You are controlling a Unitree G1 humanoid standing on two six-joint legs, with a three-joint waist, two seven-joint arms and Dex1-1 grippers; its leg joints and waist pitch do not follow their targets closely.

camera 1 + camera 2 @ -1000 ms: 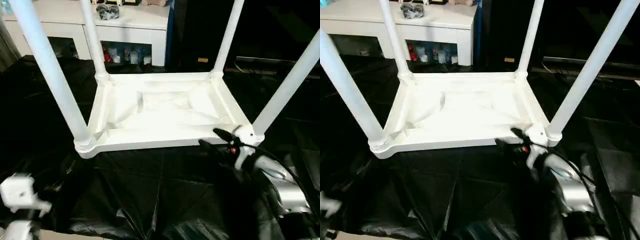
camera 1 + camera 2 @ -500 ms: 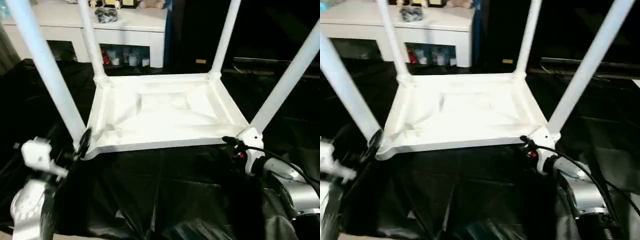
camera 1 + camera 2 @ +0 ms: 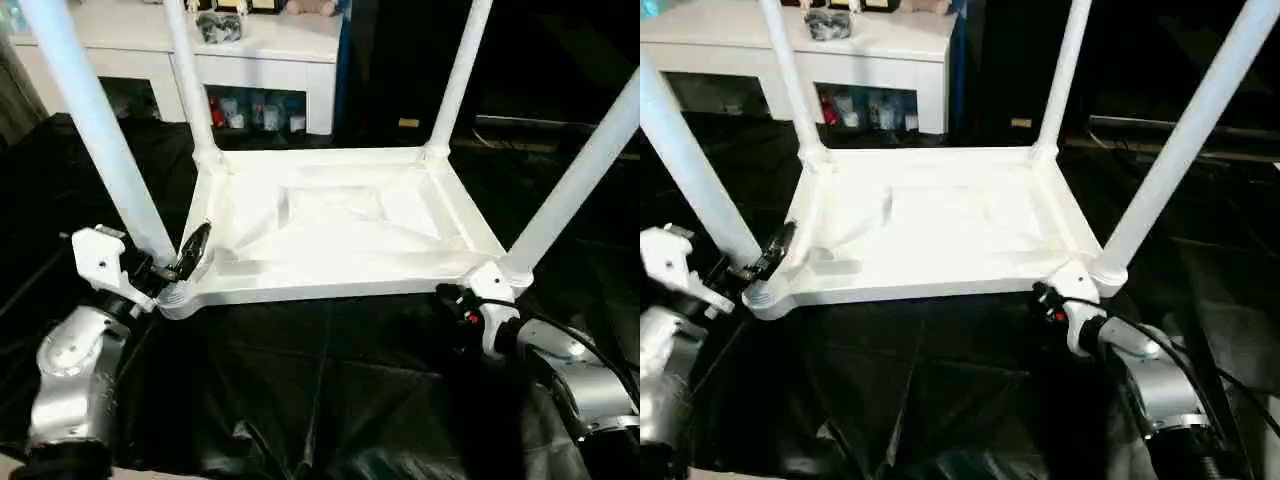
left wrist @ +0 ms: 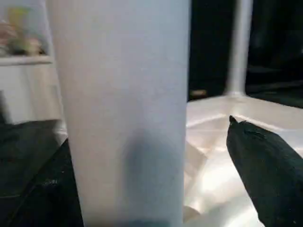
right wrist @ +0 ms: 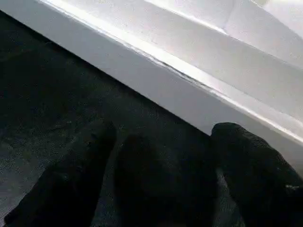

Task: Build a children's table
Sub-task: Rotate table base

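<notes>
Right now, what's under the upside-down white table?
The table rests top-down on a black cover, which spreads out around it on every side. Whatever is beneath the tabletop itself is hidden by the white plastic, and what the cover hides cannot be seen.

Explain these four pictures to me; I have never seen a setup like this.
A humanoid robot with two arms is reaching for a small white children's table. Two pictures come from the stereo camera on its head, looking down over its silver forearms; the other two come from cameras on its wrists. The table lies upside down on a black cover, its four legs pointing up. The left end effector sits open around the base of the near-left leg, one finger beside it. The right end effector is open at the near-right corner, holding nothing. Behind stands a white cabinet.
</notes>
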